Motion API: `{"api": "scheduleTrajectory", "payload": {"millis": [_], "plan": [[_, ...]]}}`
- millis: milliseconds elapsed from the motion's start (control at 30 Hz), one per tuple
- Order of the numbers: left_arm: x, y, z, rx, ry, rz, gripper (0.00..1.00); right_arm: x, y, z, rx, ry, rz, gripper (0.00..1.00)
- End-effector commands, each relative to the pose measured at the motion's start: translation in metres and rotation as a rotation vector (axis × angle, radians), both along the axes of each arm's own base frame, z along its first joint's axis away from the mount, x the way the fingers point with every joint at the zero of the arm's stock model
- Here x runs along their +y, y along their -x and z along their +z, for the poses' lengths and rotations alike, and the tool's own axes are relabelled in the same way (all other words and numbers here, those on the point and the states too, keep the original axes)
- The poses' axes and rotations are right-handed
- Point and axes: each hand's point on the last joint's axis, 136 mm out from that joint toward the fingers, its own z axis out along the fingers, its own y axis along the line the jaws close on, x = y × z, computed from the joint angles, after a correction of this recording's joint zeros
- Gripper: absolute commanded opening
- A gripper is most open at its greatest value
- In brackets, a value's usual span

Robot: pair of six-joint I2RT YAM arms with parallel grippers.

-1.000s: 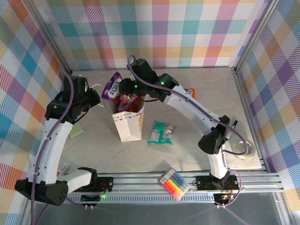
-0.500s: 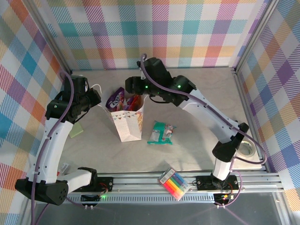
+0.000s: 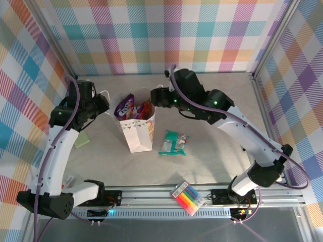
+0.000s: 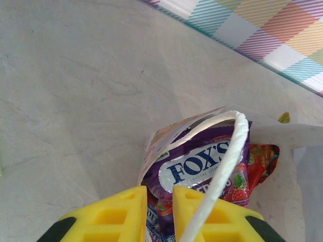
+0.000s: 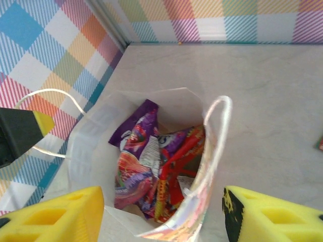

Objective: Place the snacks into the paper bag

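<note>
The white paper bag (image 3: 136, 135) stands open at centre-left. Inside it lie a purple candy bag (image 3: 125, 106) and a red packet (image 3: 145, 108); from the right wrist they show as the purple candy bag (image 5: 136, 166) beside the red packet (image 5: 182, 166). My left gripper (image 3: 103, 107) is at the bag's left rope handle; its yellow fingers (image 4: 121, 212) stand nearly together (image 4: 159, 190) with a rope handle (image 4: 229, 156) across one. My right gripper (image 3: 154, 97) hovers open and empty (image 5: 161, 217) over the bag's right side. A teal packet (image 3: 174, 142) lies on the table right of the bag.
A flat pack of coloured marker pens (image 3: 187, 197) rests on the front rail. A pale green object (image 3: 81, 141) lies by the left wall. Checkered walls close in the back and both sides. Bare table stretches right of the teal packet.
My right gripper has opened, let the purple candy bag drop into the paper bag and drawn back to the right. The left gripper has held still.
</note>
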Motion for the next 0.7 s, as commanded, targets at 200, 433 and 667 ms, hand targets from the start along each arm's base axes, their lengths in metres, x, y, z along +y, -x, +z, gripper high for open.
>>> {"api": "scheduleTrajectory", "payload": {"millis": [200, 433, 667], "plan": [[-0.001, -0.007, 0.018, -0.046, 0.021, -0.015, 0.23, -0.062, 0.001, -0.021, 0.035, -0.010, -0.146, 0.64], [-0.002, -0.008, 0.021, -0.052, 0.023, -0.014, 0.24, -0.095, 0.003, -0.054, 0.157, -0.081, -0.219, 0.64], [-0.002, -0.010, 0.019, -0.045, 0.026, -0.012, 0.24, -0.114, 0.004, -0.080, 0.249, -0.094, -0.256, 0.70]]}}
